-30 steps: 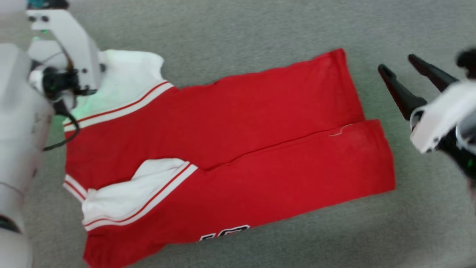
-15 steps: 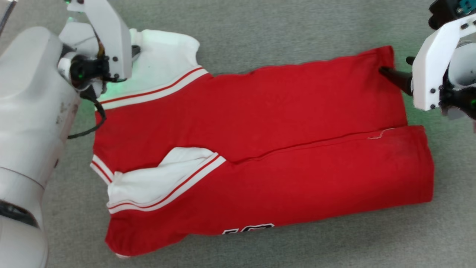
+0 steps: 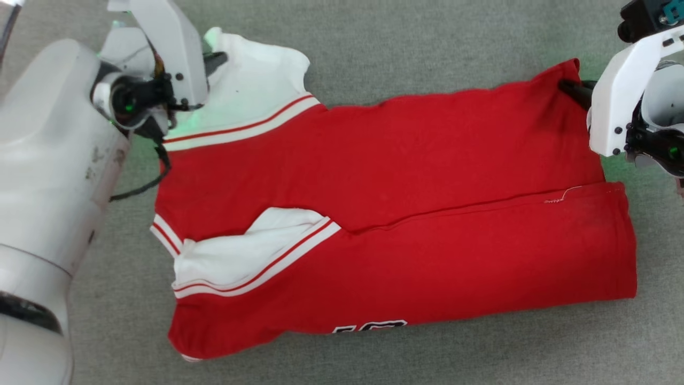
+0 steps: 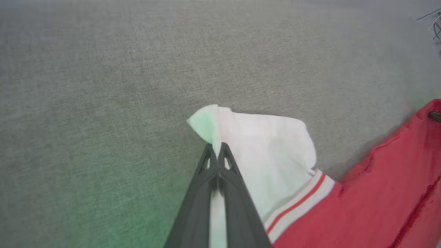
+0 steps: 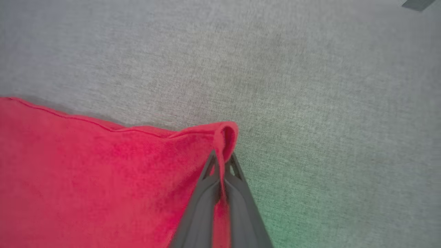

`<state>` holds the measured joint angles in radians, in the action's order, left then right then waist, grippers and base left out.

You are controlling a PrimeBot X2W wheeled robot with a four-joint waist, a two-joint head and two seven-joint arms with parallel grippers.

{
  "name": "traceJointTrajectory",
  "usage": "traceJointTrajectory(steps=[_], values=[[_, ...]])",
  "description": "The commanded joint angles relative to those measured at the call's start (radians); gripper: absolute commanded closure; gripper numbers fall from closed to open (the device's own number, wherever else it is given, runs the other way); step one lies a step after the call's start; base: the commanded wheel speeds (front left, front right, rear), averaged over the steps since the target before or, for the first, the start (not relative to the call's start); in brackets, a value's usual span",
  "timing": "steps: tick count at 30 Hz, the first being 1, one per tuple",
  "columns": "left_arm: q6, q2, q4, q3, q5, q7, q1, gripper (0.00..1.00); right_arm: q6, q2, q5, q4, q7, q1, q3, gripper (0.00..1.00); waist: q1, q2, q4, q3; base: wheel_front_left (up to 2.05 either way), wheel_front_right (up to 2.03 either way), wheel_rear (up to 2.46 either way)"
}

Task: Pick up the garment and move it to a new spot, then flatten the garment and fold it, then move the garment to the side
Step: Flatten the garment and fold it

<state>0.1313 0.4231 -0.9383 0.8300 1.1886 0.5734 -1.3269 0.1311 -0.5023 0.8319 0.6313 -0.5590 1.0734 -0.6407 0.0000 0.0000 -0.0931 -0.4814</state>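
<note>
The red jersey (image 3: pixel 406 176) lies flat on the grey fabric surface (image 3: pixel 427 43), its long axis running left to right. Its near half is folded up to the middle, with black lettering (image 3: pixel 368 326) peeking out at the near edge. At the far edge, the left gripper (image 4: pixel 216 151) is pinched tight on the white sleeve (image 4: pixel 265 144) and the right gripper (image 5: pixel 222 162) on the red hem corner (image 5: pixel 225 132). I'd guess that edge gets drawn toward the robot.
</note>
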Motion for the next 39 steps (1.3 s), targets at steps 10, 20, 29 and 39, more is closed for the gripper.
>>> traceJointTrajectory(steps=[10,20,29,39], values=[[-0.002,0.145,0.400,0.019,0.150,-0.067,0.177,1.00,-0.001,-0.131,0.119,-0.188,0.157,-0.137,-0.103,1.00,0.0000,0.0000,0.065,0.182,0.00,0.00,0.00],[-0.002,0.373,0.818,0.058,0.229,-0.184,0.465,1.00,-0.001,-0.345,0.219,-0.412,0.215,-0.339,-0.194,1.00,0.0000,0.0000,0.095,0.259,0.00,0.00,0.00],[-0.002,0.512,1.004,0.082,0.261,-0.361,0.729,1.00,-0.001,-0.453,0.287,-0.482,0.309,-0.501,-0.173,1.00,0.0000,0.0000,0.102,0.268,0.00,0.00,0.00],[-0.002,0.466,0.913,0.148,0.205,-0.448,0.842,1.00,-0.001,-0.410,0.247,-0.357,0.384,-0.581,-0.191,1.00,0.0000,0.0000,0.116,0.240,0.00,0.00,0.00]])
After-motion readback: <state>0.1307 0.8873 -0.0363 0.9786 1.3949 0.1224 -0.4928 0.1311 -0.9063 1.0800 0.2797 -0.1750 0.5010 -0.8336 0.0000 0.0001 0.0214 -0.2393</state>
